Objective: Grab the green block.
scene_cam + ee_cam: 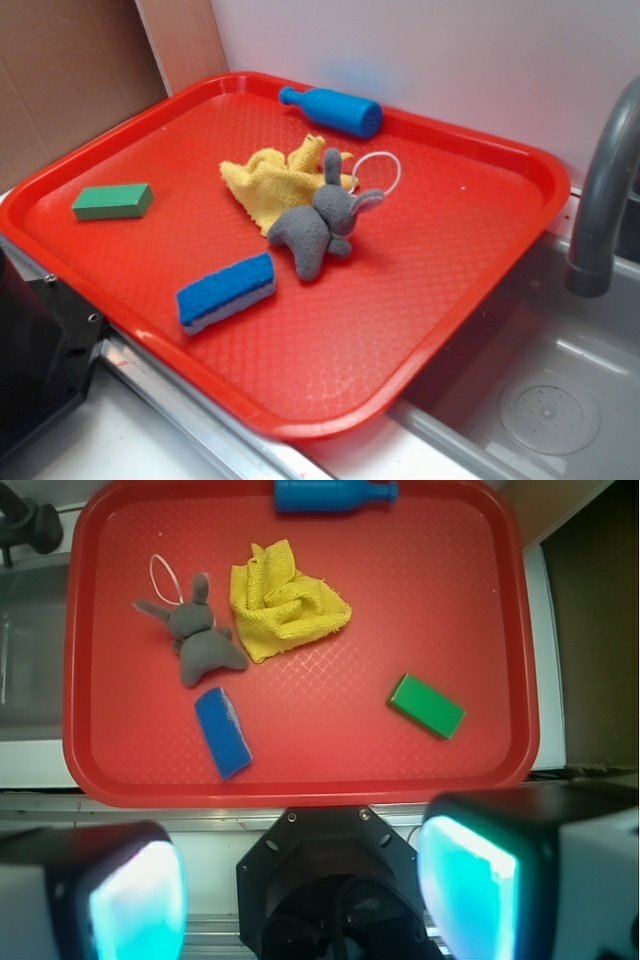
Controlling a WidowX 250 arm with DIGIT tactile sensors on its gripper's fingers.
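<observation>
— Five loose things lie on one red tray [300, 780], all ahead of my pincer [300, 890] and below it. What's near the target?

— One green block [427, 705] sits ahead and a little to my right, flat on the tray, well apart from everything else. Nothing stands between it and my fingers [470, 885].

— And the others?

— One blue sponge [223, 732] ahead to my left; one grey plush toy [195, 635] with a white loop just past it; one crumpled yellow cloth [285, 605] beside the toy; one blue bottle [335, 494] lying at the far rim.

— Your pincer?

— Spread wide, empty, hanging short of the tray's near edge.
</observation>
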